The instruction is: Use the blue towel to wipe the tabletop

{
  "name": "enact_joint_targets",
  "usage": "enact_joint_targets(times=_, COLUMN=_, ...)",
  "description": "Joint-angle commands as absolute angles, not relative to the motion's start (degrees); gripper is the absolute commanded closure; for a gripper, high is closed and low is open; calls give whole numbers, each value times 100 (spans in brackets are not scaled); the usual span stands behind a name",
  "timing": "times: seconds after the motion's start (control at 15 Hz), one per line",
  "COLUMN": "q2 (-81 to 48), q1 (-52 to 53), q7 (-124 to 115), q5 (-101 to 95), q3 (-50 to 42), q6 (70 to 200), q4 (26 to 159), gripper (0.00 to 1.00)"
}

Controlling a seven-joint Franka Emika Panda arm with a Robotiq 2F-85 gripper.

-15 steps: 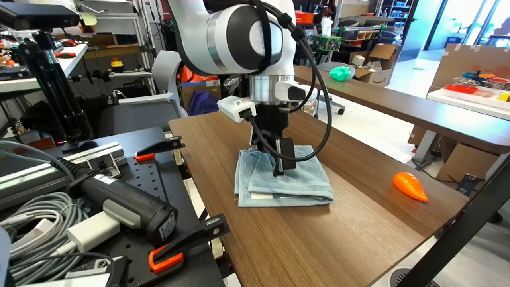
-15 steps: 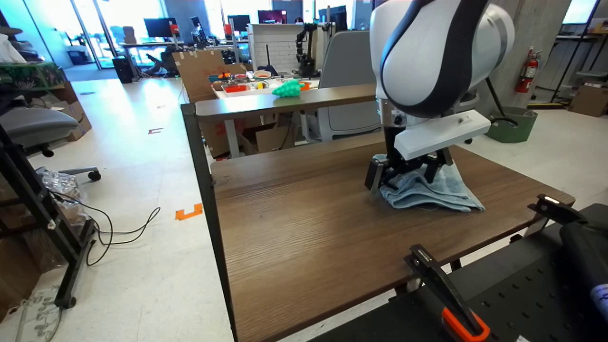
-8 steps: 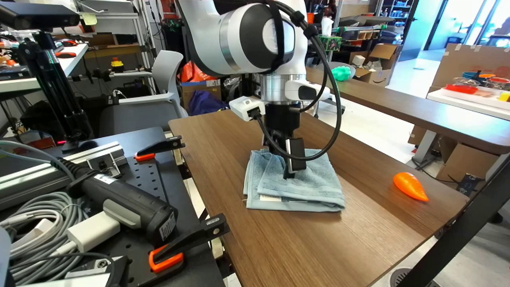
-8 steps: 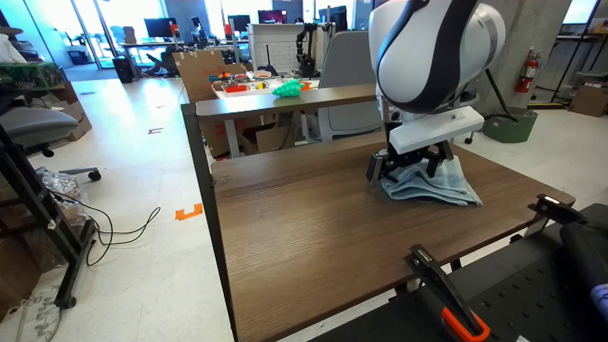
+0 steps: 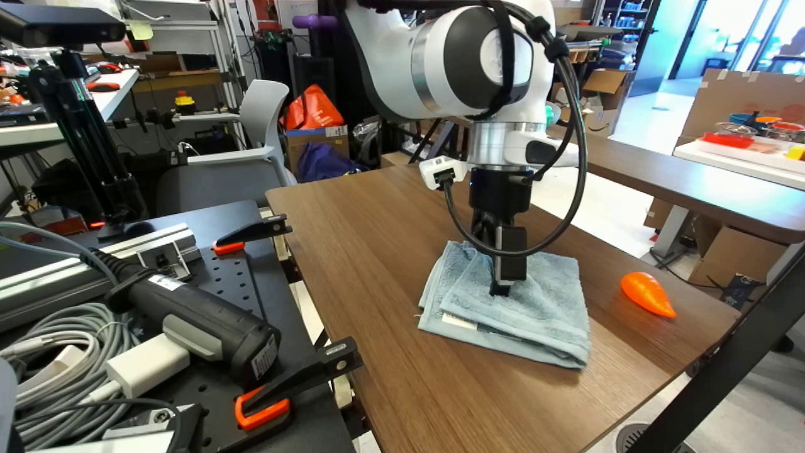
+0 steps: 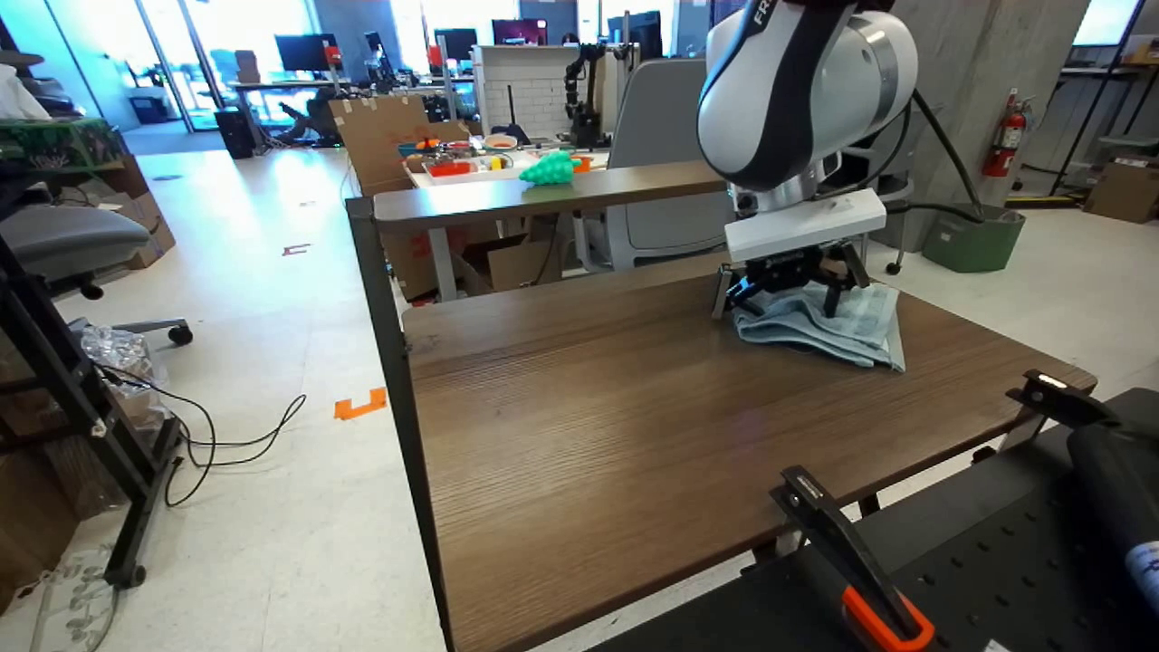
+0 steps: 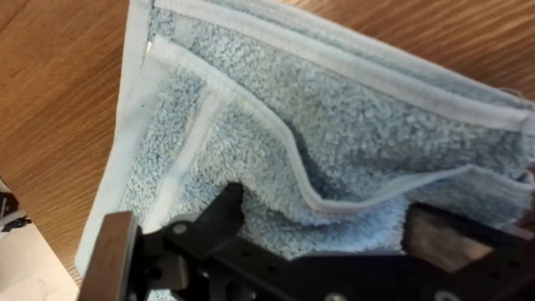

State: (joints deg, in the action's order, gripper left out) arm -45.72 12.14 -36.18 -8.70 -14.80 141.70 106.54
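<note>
From where I stand, a pale floor point(image 6: 263, 317) spreads through the room. Above it is one long brown tabletop point(image 6: 579, 417), its wood grain running lengthwise, its edge dark, light lying on it in a soft sheen. Beyond it I see one narrower brown table point(image 6: 625, 184), and over the long tabletop one white-and-black robot arm point(image 6: 751, 118), bent downward. One black board point(image 6: 951, 525) dotted with holes sits alongside, and one grey chair point(image 6: 665, 118) is behind the narrower table. Further back I count one green bin point(image 6: 976, 240) and one red fire extinguisher point(image 6: 1003, 140). One blue towel point(image 5: 541, 321) lies folded on the long tabletop, right under the arm's end, its upper layer rucked into a wavy ridge when looked at from the wrist. Down on it is one black claw point(image 6: 777, 310), its two fingers spread wide with a bulge of towel between them. Two black-and-orange clamps point(image 5: 300, 382) line the board's side nearest the tabletop. One bumpy green lump point(image 6: 549, 168) rests on the narrower table. One orange thing point(image 5: 646, 294), round at one end and pointed at the other, lies on the long tabletop, apart from the towel. Smallest is one white tag point(image 5: 459, 321) at the towel's fold.
</note>
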Motion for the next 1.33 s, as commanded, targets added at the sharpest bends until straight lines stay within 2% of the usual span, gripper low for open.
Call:
enact_joint_targets(times=0.0, q2=-5331, q1=984, q7=-3870, q5=-602, q3=-1378, q6=13586, q4=9931, gripper=0)
enact_joint_targets(times=0.47, q2=-4730, q1=1407, q7=-3539, q5=-1211, q3=-1224, q6=14125, q4=10814, gripper=0)
enact_joint_targets(times=0.87, q2=-4426, q1=2161, q7=-3752, q5=-1719, q3=-1082, q6=15582, q4=11467, gripper=0)
enact_joint_targets(times=1.13, q2=-4317, q1=1836, q7=-3103, q5=-1172, q3=-613, q6=16696, q4=11761, gripper=0)
enact_joint_targets(times=1.27, q2=-4244, q1=1440, q7=-2440, q5=-704, q3=-82, q6=16654, q4=11840, gripper=0)
